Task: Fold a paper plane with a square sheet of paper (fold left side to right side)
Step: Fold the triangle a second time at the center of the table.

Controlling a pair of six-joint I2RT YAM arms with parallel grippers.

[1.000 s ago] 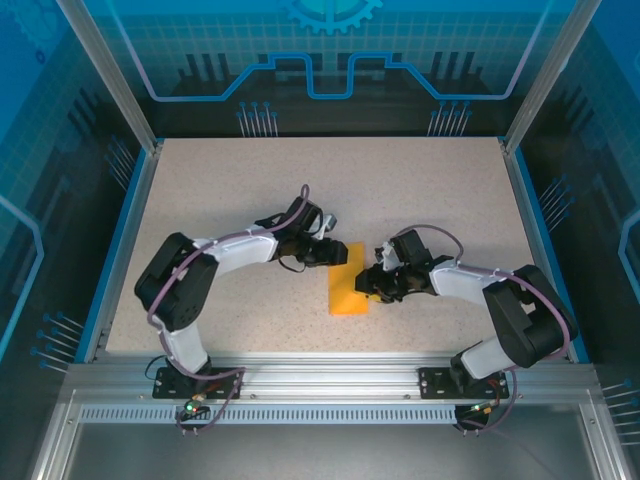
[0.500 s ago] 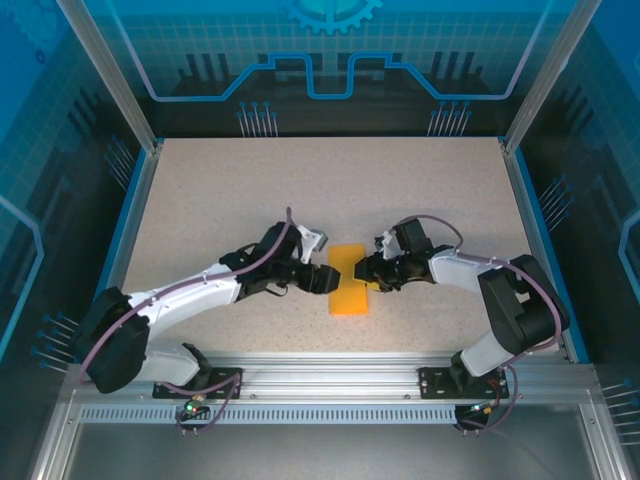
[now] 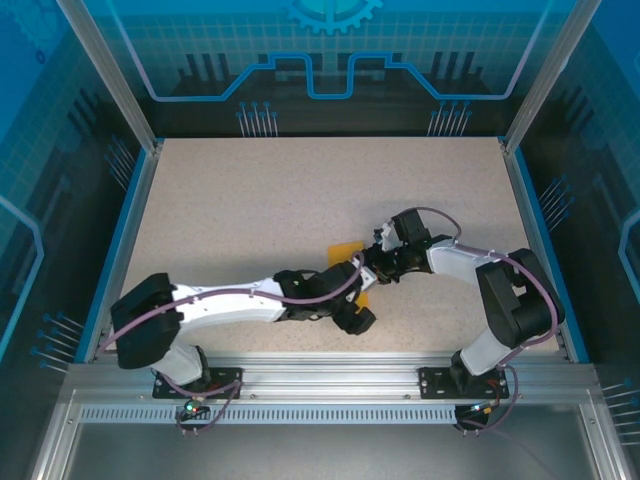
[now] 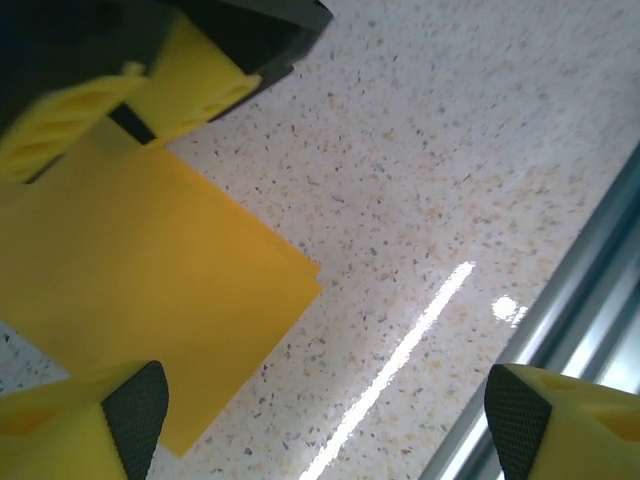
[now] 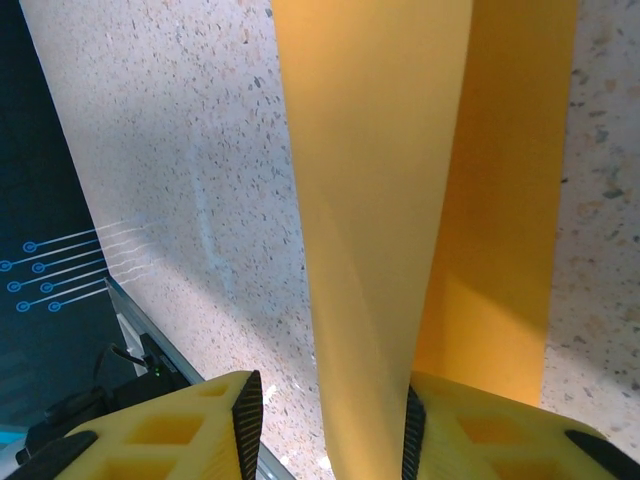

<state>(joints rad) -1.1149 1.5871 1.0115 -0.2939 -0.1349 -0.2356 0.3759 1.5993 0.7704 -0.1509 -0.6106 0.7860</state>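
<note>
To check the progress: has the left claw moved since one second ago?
Yes. The left claw has moved nearer to the front rail.

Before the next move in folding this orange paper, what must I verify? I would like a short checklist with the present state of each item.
1. The right jaws part open around a raised layer of the thin bright orange paper sheet: ok.
2. The left jaws open, holding nothing: ok.
3. Lower layer flat on the speckled table: ok.
4. The left pads on both sides of the sheet: not ok; one is over the sheet, the other over bare table near the metal rail.
5. Edges aligned: cannot tell.
6. Arms not touching: cannot tell; in the top view they overlap beside the sheet.
</note>
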